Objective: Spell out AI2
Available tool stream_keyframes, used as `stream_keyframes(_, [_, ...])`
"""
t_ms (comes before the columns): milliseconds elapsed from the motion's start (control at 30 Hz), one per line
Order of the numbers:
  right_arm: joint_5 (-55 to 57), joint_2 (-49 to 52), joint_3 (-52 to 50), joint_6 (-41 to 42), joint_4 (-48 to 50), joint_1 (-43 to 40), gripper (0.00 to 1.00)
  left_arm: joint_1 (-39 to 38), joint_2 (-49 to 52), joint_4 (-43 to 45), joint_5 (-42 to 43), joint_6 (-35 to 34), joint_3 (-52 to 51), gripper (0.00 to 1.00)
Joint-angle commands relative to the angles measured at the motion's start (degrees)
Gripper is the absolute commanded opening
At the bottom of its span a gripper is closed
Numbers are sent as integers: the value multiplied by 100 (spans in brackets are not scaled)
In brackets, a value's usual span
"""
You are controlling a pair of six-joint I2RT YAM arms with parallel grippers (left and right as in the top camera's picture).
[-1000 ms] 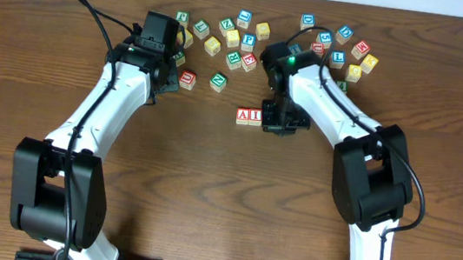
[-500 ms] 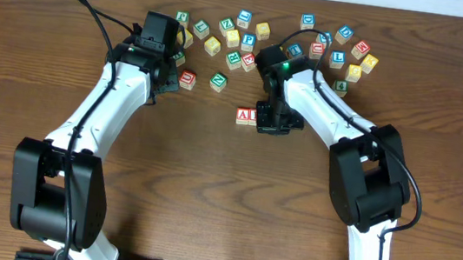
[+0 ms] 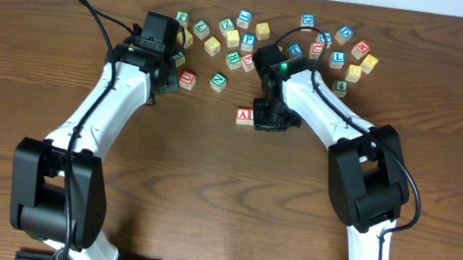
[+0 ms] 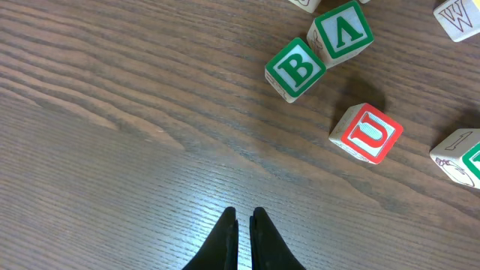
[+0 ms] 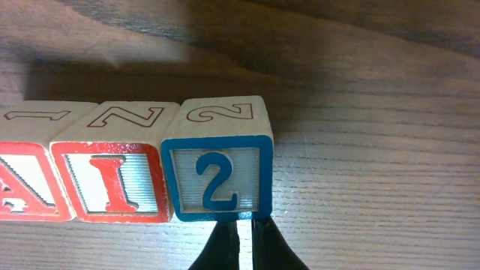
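Three cubes sat touching, reading AI2 [image 5: 120, 184]; my right hand [image 5: 245, 240], closed empty, butted 2 cube [image 5: 217, 176], apparently squaring row.

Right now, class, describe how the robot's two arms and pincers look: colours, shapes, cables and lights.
The left arm and right arm have white links joined by bulky black joint housings. Black cables run along both. A green light glows on the right arm. The left pincer and right pincer each have two slim black tapered fingers.
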Motion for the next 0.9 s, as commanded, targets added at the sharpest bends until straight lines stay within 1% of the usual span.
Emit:
stream_keyframes(0, [-44, -101, -37, -28, 17, 48, 1, 7, -81, -42, -72, -35, 98, 8])
stream_keyframes(133, [-297, -186, -28, -52, 20, 48, 1, 7, -83, -39, -76, 2, 101, 8])
stream_keyframes(267, [-282, -525, -20, -144, 4, 13, 2, 52, -232, -57, -76, 133, 118, 8])
stream_keyframes(400, [-225, -1027, -20, -144, -7, -138, 6, 157, -654, -66, -74, 190, 120, 8])
stream_keyframes(567, [-201, -1685, -20, -210, 7, -516, 11, 308, -1318, -63, -76, 186, 118, 8])
stream_keyframes(600, [-210, -1814, -20, -275, 9, -619, 11, 341, -1427, -66, -76, 186, 118, 14])
stream_keyframes(633, [-210, -1937, -20, -348, 9, -723, 12, 369, -1513, -63, -76, 186, 118, 17])
stream_keyframes(667, [-210, -2063, -20, -452, 9, -831, 13, 404, -1600, -66, -76, 186, 118, 23])
stream_keyframes(733, [-210, -2341, -20, -688, 11, -1067, 15, 479, -1733, -66, -76, 186, 118, 40])
stream_keyframes(767, [-210, -2446, -20, -789, 13, -1154, 16, 503, -1766, -66, -76, 186, 118, 45])
stream_keyframes(800, [-210, -2575, -20, -898, 13, -1257, 20, 520, -1784, -85, -76, 186, 118, 56])
stream_keyframes(833, [-210, -2702, -20, -979, 11, -1362, 24, 531, -1788, -140, -76, 186, 116, 74])
stream_keyframes(867, [-210, -2820, -20, -1032, 9, -1458, 32, 533, -1788, -232, -76, 186, 116, 85])
